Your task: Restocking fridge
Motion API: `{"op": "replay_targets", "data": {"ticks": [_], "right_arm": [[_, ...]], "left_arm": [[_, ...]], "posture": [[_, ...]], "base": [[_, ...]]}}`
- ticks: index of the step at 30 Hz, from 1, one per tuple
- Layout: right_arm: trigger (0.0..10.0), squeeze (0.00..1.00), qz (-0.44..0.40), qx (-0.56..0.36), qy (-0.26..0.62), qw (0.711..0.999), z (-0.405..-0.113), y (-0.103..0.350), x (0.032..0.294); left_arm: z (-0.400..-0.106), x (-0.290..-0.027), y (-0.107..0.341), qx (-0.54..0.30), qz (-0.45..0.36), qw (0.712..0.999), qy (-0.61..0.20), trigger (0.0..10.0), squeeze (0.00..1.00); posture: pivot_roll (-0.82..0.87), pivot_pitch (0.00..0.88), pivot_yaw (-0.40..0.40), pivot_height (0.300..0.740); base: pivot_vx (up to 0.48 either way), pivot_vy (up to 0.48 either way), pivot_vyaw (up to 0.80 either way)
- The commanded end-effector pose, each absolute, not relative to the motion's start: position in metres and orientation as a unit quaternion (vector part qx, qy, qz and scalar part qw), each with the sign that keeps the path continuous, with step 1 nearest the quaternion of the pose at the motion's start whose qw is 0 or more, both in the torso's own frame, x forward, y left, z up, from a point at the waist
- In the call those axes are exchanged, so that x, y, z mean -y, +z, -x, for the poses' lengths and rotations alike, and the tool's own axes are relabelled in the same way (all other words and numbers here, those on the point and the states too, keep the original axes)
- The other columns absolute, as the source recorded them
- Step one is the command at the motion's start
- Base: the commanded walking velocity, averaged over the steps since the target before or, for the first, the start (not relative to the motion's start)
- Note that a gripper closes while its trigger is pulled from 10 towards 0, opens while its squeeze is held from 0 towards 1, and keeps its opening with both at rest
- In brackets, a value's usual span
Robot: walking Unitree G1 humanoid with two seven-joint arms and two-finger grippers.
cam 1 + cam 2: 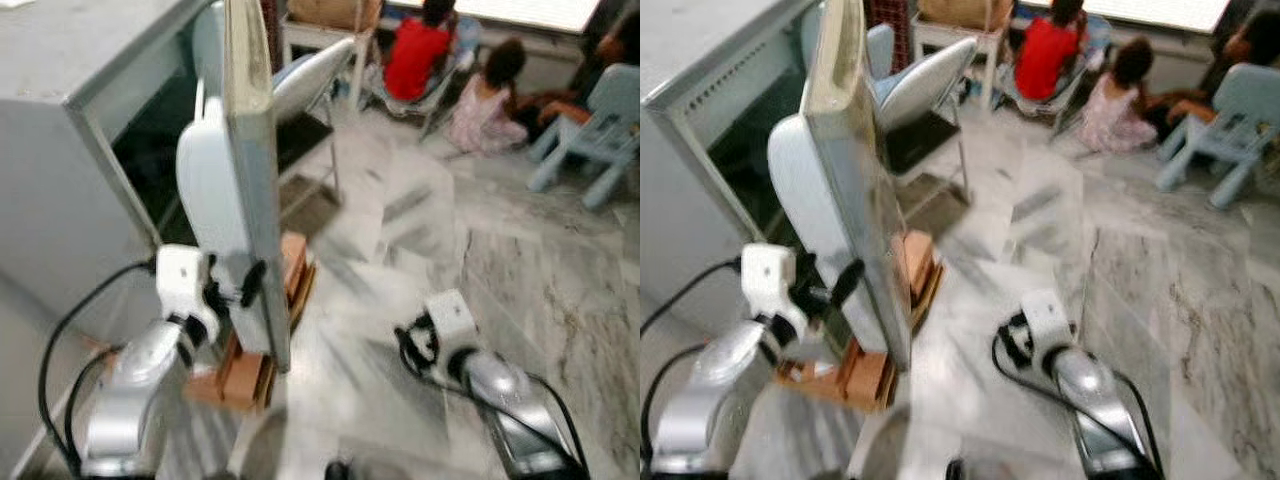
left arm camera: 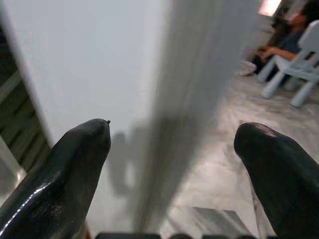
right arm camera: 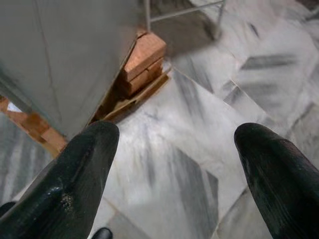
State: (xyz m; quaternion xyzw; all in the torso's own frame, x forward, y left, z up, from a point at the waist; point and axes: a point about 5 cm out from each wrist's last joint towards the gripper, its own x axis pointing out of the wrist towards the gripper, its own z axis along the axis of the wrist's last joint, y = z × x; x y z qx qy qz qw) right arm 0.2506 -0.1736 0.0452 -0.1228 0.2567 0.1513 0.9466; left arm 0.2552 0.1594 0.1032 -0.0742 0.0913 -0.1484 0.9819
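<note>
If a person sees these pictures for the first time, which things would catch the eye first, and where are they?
The eye goes first to the open fridge door, standing edge-on at the left, with the left gripper open at its lower edge. Next come the reddish wooden blocks on the marble floor under the fridge. Then the people sitting at the far end of the room beside a pale blue chair, while the right gripper hangs open over the floor.

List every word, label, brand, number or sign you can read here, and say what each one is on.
None can be read.
Fridge door, held edge-on by the left gripper with its fingers open either side: no lettering visible.
Fridge body: no badge or label visible.
Wooden blocks under the fridge: no print visible.
Blue chair: plain.
The head views are blurred.
</note>
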Motion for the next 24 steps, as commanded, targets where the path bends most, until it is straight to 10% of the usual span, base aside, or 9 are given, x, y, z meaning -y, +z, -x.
{"op": "replay_targets", "data": {"ticks": [1, 24], "right_arm": [[10.0, 0.0, 0.123, -0.262, 0.151, 0.945, -0.25, 0.043, 0.176], [10.0, 0.0, 0.126, -0.267, 0.145, 0.944, -0.25, 0.04, 0.178]], "left_arm": [[-0.258, -0.158, 0.103, -0.088, 0.066, 0.983, -0.145, 10.0, 0.0], [-0.255, -0.202, 0.084, -0.092, 0.053, 0.994, -0.018, 10.0, 0.0]], "posture": [[-0.02, 0.038, -0.009, 0.74], [-0.03, 0.045, -0.004, 0.74]], "base": [[0.0, 0.0, 0.0], [0.0, 0.048, -0.11]]}}
